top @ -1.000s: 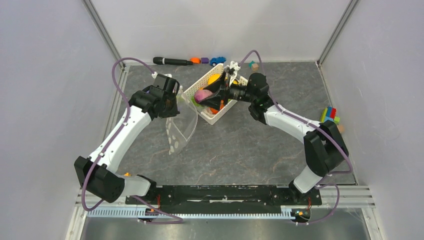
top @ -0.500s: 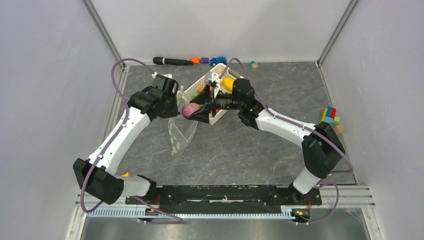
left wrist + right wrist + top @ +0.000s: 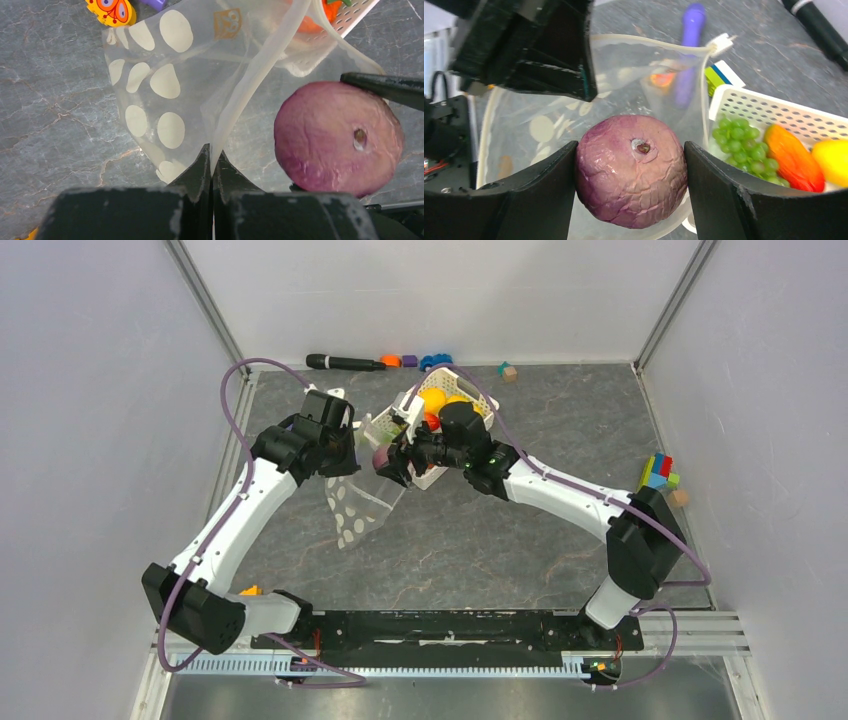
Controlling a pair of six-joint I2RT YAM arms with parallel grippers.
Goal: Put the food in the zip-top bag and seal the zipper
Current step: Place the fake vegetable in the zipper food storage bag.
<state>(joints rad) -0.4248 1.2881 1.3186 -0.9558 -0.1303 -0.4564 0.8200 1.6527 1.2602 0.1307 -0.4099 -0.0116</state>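
Note:
The zip-top bag (image 3: pixel 352 512) is clear with white dots and hangs from my left gripper (image 3: pixel 338 458), which is shut on its mouth edge. In the left wrist view the gripper (image 3: pixel 212 156) pinches the zipper strip (image 3: pixel 255 75) of the bag (image 3: pixel 165 90). My right gripper (image 3: pixel 392 460) is shut on a purple food piece (image 3: pixel 381 458) and holds it at the open bag mouth (image 3: pixel 624 75). The right wrist view shows the gripper (image 3: pixel 629 152) with its fingers on both sides of the purple piece (image 3: pixel 631 175). Green grapes (image 3: pixel 739 142), an orange piece (image 3: pixel 791 157) and a yellow piece (image 3: pixel 834 160) lie in the white basket (image 3: pixel 774 110).
The white basket (image 3: pixel 428 476) stands just right of the bag. A black microphone (image 3: pixel 345 362), small blocks and a toy car (image 3: pixel 435 361) lie along the back wall. Coloured blocks (image 3: pixel 658 472) sit at the right edge. Grey walls close in on both sides.
My right gripper has carried the purple piece out of the basket and left to the bag mouth. The left arm has shifted slightly, still holding the bag.

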